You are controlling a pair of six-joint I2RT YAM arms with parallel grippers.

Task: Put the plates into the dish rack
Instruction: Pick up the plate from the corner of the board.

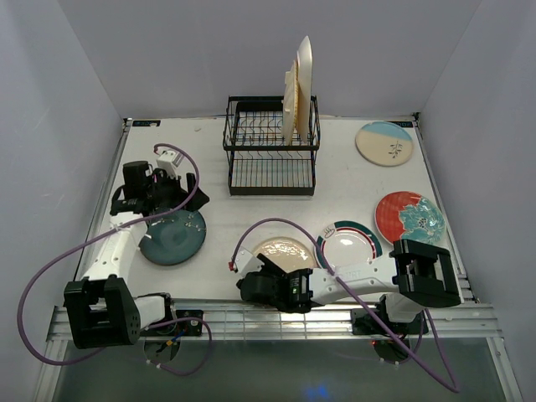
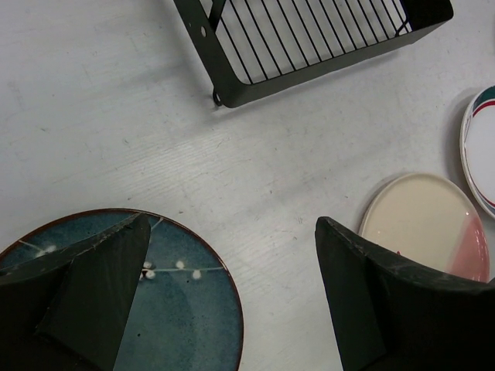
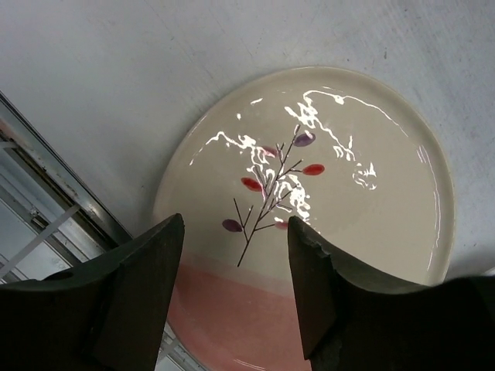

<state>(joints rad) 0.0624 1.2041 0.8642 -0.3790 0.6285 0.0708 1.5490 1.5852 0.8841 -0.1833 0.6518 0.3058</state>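
Observation:
The black wire dish rack (image 1: 270, 146) stands at the back middle, with two pale plates (image 1: 297, 88) upright in its upper tier. The dark teal plate (image 1: 173, 237) lies flat at the left. My left gripper (image 1: 188, 199) is open and empty above that plate's far rim; in the left wrist view (image 2: 232, 220) one finger hangs over the teal plate (image 2: 186, 309). The cream-pink floral plate (image 1: 285, 251) lies near the front. My right gripper (image 1: 254, 275) is open and empty above its near, pink part (image 3: 255, 309).
A white plate with teal-red rim (image 1: 349, 243), a red-teal floral plate (image 1: 409, 218) and a cream-and-blue sprig plate (image 1: 384, 143) lie flat on the right. The rack's base corner (image 2: 309, 46) is ahead of the left gripper. The table's metal front rail (image 3: 46, 178) is close to the right gripper.

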